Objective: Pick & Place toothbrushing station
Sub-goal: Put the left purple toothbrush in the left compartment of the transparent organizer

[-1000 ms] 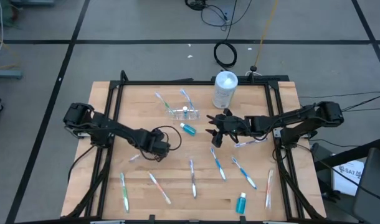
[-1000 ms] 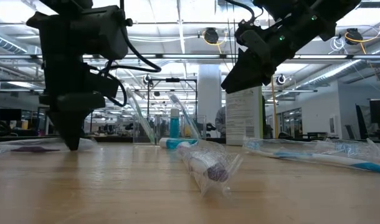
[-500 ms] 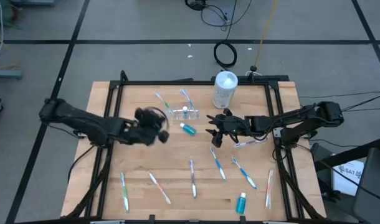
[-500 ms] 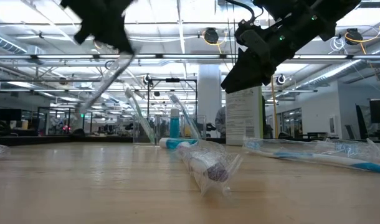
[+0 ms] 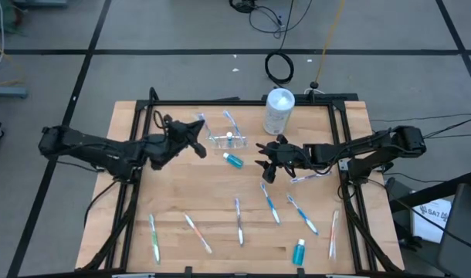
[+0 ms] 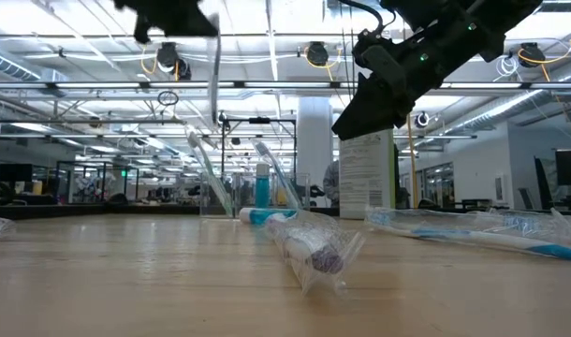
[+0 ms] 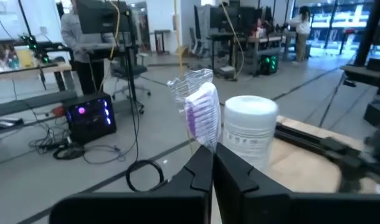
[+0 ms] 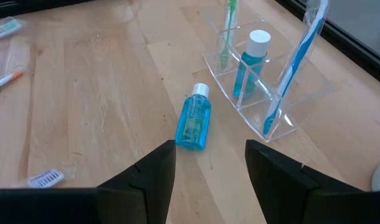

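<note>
The clear holder [image 5: 222, 140] stands on the table at the far middle. A green toothbrush [image 8: 228, 28], a blue toothbrush [image 8: 294, 62] and a blue white-capped tube [image 8: 251, 59] stand in it. Another blue tube [image 8: 193, 121] lies on its side beside it. My left gripper [image 5: 193, 143] is raised just left of the holder, shut on a plastic-wrapped toothbrush with purple bristles [image 7: 199, 115]. My right gripper [image 5: 265, 168] hovers open and empty to the right of the holder; it also shows in the right wrist view [image 8: 209, 149]. My left gripper pinches the wrapped toothbrush between its two fingers [image 7: 199, 171] on the handle [image 7: 210, 148], below the head. The bristle end sticks out beyond the fingertips. The brush is lifted clear of the table and shows nearly upright in the low view [image 6: 213, 80].
A white lidded cylinder [image 5: 279, 110] stands at the far edge, right of the holder. Several wrapped toothbrushes lie on the near half [image 5: 239, 220], [image 5: 270, 202], [image 5: 154, 235], with a blue tube [image 5: 299, 251] near the front. Black frame rails [image 5: 135, 166] run along the table's sides.
My left gripper has risen from the table's left middle and gone toward the far edge, up to the clear holder, carrying the wrapped toothbrush. The brush has been lifted clear and has swung from slanted to nearly upright.
</note>
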{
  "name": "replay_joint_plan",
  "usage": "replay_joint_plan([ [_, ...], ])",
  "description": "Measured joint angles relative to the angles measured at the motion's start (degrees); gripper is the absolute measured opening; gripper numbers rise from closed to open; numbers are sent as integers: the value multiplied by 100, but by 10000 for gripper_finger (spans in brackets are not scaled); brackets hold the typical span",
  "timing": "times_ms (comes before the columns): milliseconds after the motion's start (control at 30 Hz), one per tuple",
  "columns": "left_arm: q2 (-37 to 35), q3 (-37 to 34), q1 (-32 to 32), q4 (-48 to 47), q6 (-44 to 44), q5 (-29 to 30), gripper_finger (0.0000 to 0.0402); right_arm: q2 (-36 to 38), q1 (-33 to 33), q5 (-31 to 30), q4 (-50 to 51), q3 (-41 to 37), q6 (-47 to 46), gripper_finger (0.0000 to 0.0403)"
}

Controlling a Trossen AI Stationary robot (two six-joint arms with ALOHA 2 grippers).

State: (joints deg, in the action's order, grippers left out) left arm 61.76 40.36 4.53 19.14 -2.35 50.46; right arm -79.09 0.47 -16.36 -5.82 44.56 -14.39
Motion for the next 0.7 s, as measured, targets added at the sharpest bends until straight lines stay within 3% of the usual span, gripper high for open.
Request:
replay_joint_plan([
  [133, 109, -853, -433, 1344, 113, -230, 3, 0, 0, 0, 2, 0, 10, 185],
  [233, 98, -1367, -683, 2117, -41, -839, 5, 0, 0, 0, 2, 0, 11, 185],
  [333, 104, -1750, -803, 2349, -236, -1117, 2, 0, -6, 0, 1, 0, 12, 185],
  [700, 100, -2360, -906, 2394, -529, -1125, 10, 0, -13, 0, 0, 2, 75, 184],
])
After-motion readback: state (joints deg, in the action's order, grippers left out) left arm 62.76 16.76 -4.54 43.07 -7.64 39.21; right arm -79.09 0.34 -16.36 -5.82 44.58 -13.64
